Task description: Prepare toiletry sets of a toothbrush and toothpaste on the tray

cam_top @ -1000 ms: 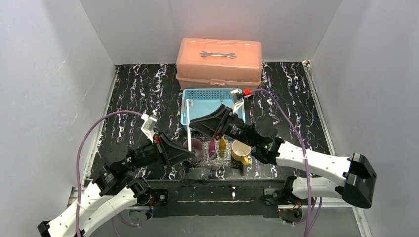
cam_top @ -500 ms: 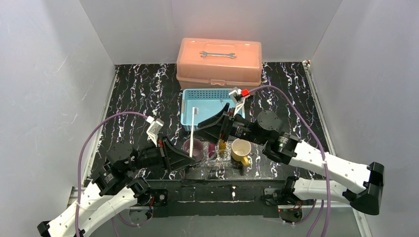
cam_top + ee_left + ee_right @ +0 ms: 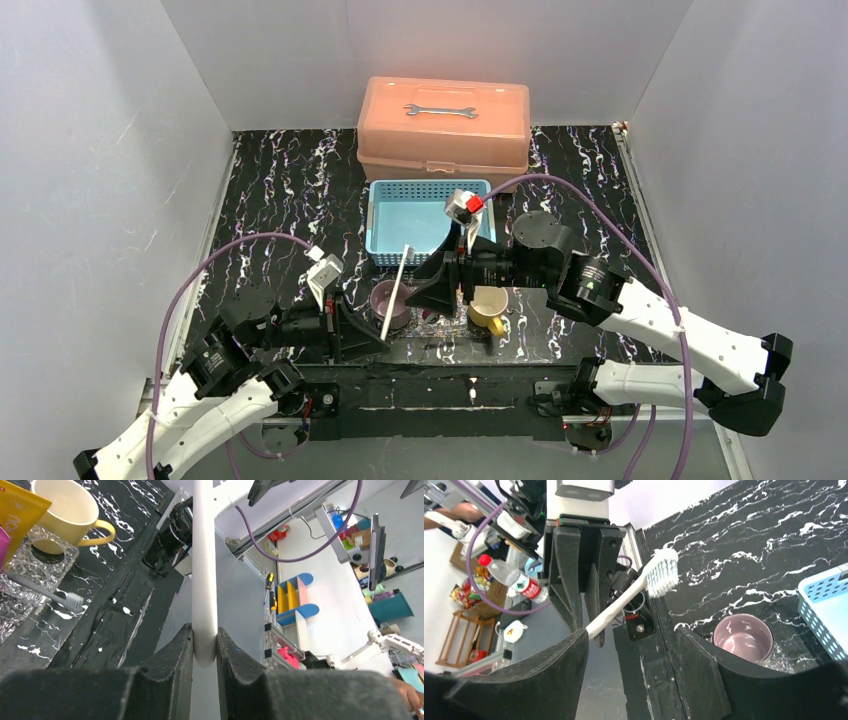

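My left gripper (image 3: 205,632) is shut on the lower end of a white toothbrush (image 3: 204,555). In the top view that toothbrush (image 3: 396,293) leans up and right from the left gripper (image 3: 378,338), crossing the purple mug (image 3: 384,297). My right gripper (image 3: 629,680) stands open facing the brush head (image 3: 663,572), with nothing between its fingers; from above the right gripper (image 3: 425,292) hangs over the clear tray (image 3: 445,330). A yellow toothpaste tube (image 3: 15,515) and a magenta one (image 3: 2,545) stand at the tray (image 3: 30,565), where a second toothbrush (image 3: 47,594) lies. The yellow mug (image 3: 487,303) stands at its right.
A light-blue mesh basket (image 3: 425,220) sits just behind the tray. Behind it is a salmon-pink toolbox (image 3: 443,120) with a wrench (image 3: 440,110) on its lid. White walls close in the black marbled table on three sides.
The right gripper has opened and swung from over the basket's front edge to face left. The left gripper has drawn back toward the near edge, and its toothbrush has tipped to the right.
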Available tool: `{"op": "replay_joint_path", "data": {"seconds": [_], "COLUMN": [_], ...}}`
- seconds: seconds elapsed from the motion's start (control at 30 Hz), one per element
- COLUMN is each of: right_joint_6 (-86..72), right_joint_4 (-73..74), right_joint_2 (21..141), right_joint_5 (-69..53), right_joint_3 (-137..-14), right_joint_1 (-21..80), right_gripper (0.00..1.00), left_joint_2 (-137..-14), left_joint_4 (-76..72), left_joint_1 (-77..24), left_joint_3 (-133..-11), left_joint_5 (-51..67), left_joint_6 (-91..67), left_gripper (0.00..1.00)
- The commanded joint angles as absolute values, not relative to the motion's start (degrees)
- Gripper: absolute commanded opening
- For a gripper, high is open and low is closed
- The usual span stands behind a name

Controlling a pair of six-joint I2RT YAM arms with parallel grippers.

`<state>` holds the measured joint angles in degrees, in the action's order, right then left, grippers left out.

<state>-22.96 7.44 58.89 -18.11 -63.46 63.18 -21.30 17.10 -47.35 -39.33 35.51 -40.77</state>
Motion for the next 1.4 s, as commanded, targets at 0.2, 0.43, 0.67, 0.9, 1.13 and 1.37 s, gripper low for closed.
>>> {"op": "replay_joint_path", "data": {"seconds": [0.2,0.43,0.67,0.9,1.13,1.37], "right_joint_6": [-18.0,-19.4,-22.6,-26.9,-30.6,-29.8], "right_joint_4": [15.3,14.5,11.5,7.8,4.6,9.7], "right_joint_2": [55.9,55.0,55.0,57.0,58.8,60.5], "right_joint_5": [-21.6,-24.8,-27.7,-29.3,-31.3,-31.0], "right_joint_3": [-68.4,-68.7,-68.3,-67.1,-66.5,-68.7], "right_joint_1": [63.1,63.1,63.1,63.1,63.1,63.1], "right_gripper": [0.74,0.75,0.75,0.74,0.70,0.64], "left_joint_2": [-20.6,-20.9,-21.0,-21.7,-22.5,-22.7], "left_joint_4": [25.2,29.6,34.6,37.9,40.2,42.0], "left_joint_1": [-47.2,-47.3,-47.2,-47.3,-47.2,-47.2], "left_joint_3": [-43.3,-44.7,-45.7,-46.1,-46.4,-47.1], "left_joint_5": [45.1,48.4,49.9,51.1,51.3,50.5], "left_joint_6": [-33.8,-31.0,-28.0,-25.6,-23.5,-22.2], "left_gripper": [0.00,0.00,0.00,0.00,0.00,0.00]}}
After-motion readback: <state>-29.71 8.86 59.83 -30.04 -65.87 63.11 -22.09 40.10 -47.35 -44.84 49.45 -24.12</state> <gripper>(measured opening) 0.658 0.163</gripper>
